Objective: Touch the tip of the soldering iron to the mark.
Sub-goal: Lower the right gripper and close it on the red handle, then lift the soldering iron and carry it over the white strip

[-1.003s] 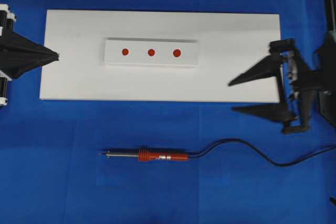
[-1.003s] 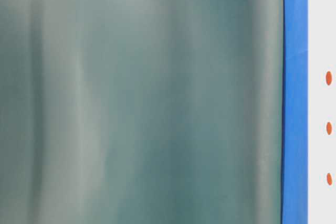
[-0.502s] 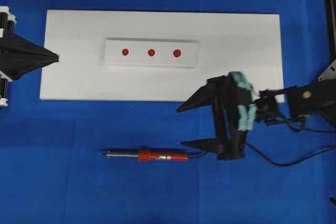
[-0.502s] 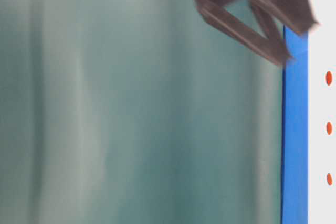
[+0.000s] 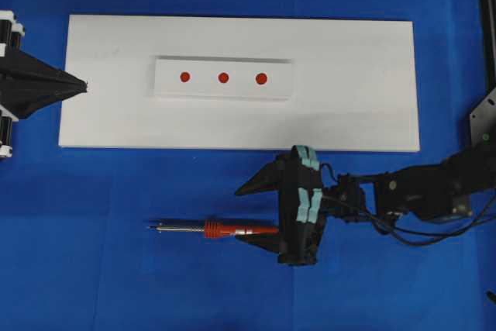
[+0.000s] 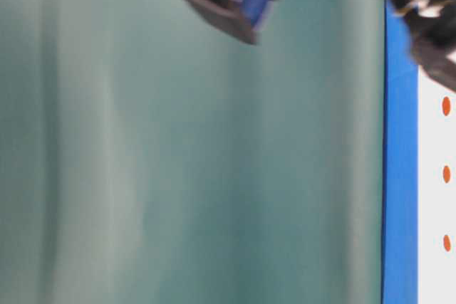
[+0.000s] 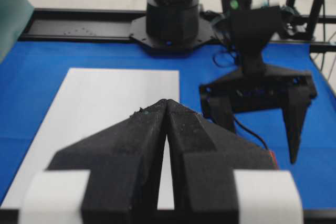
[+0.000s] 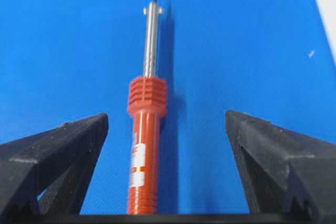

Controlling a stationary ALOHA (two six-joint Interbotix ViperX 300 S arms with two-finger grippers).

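Observation:
The soldering iron (image 5: 213, 229) lies flat on the blue mat, tip pointing left, with a red-orange handle and a silver shaft. Three red marks (image 5: 223, 77) sit in a row on a raised white strip on the white board (image 5: 349, 114). My right gripper (image 5: 242, 213) is open and low over the mat. Its jaws stand on either side of the handle's rear part, and in the right wrist view the iron (image 8: 144, 145) lies nearer the left finger of the gripper (image 8: 167, 119). My left gripper (image 5: 84, 85) is shut and empty at the board's left edge; it also shows in the left wrist view (image 7: 166, 102).
The iron's black cord (image 5: 434, 239) runs right under my right arm. The table-level view is mostly a blurred green surface, with the marks (image 6: 446, 173) at its right edge. Black arm bases and rails (image 7: 173, 19) stand beyond the mat.
My right gripper has travelled from the board's right end down and left to the iron and now straddles its handle, still open. The left gripper and the iron have not moved.

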